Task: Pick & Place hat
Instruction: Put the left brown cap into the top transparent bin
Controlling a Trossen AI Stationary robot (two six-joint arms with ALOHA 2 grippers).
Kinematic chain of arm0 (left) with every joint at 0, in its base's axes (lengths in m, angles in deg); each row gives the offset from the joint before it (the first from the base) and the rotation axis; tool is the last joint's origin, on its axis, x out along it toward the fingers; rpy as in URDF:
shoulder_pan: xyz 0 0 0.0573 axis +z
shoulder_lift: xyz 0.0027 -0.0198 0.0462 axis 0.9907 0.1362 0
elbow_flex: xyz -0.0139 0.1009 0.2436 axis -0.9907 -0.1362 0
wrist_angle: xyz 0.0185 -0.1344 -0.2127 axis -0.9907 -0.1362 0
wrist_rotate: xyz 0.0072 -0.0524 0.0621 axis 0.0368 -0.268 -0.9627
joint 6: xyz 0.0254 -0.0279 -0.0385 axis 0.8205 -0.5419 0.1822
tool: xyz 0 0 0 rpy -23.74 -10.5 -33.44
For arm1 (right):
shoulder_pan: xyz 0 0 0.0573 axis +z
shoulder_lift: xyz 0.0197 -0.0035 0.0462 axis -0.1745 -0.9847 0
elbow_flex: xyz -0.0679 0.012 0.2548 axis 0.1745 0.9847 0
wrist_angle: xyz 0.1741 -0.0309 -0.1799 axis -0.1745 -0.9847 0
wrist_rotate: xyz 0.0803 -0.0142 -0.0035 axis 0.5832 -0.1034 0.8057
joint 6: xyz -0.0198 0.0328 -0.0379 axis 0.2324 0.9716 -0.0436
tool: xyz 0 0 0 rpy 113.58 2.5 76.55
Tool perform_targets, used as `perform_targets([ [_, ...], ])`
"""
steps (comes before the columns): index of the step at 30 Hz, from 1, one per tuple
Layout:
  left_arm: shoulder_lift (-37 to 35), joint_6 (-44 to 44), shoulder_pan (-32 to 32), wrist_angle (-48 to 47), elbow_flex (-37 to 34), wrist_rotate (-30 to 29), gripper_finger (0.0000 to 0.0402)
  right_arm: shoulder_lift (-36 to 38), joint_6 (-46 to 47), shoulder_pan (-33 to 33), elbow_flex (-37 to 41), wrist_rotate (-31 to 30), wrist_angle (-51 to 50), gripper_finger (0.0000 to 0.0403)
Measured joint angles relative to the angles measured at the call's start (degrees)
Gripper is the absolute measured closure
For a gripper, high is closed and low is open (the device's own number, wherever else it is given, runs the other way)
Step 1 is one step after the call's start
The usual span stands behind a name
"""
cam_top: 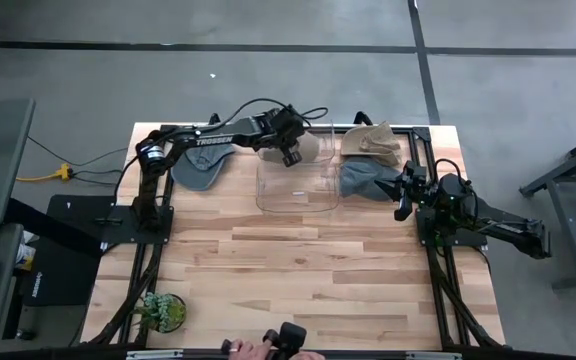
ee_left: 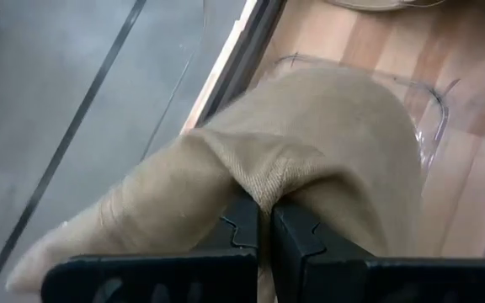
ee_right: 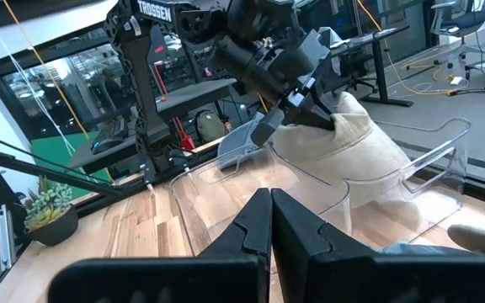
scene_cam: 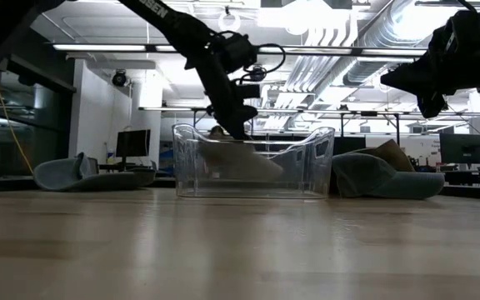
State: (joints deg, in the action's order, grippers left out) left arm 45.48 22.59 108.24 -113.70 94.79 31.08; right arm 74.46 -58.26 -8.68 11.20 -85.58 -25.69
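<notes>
Left tool (ee_left: 266,220) clenched on tan hat (ee_left: 327,143), pinching fold of cloth. Hat hangs right under tool, part way inside clear bin (cam_top: 298,190) at far side of surface (cam_top: 298,270). Next move looks like: straight down, then let go. Left arm much nearer. Hat soft, floppy, beige. Right tool (ee_right: 269,220) pressed shut, holding nothing, waits beside bin near gray hat (cam_top: 366,180).
</notes>
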Motion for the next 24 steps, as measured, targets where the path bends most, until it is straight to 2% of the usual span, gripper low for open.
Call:
perform_targets([
  [19, 0.1, -2.2, -0.7, 3.7, 0.0, 5.5, 0.0401, 0.0, 0.1, 0.0, 0.0, 0.0, 0.0, 0.0402],
  [24, 0.1, -3.9, -0.7, 3.7, 0.0, 5.5, 0.0401, 0.0, 0.1, 0.0, 0.0, 0.0, 0.0, 0.0402],
])
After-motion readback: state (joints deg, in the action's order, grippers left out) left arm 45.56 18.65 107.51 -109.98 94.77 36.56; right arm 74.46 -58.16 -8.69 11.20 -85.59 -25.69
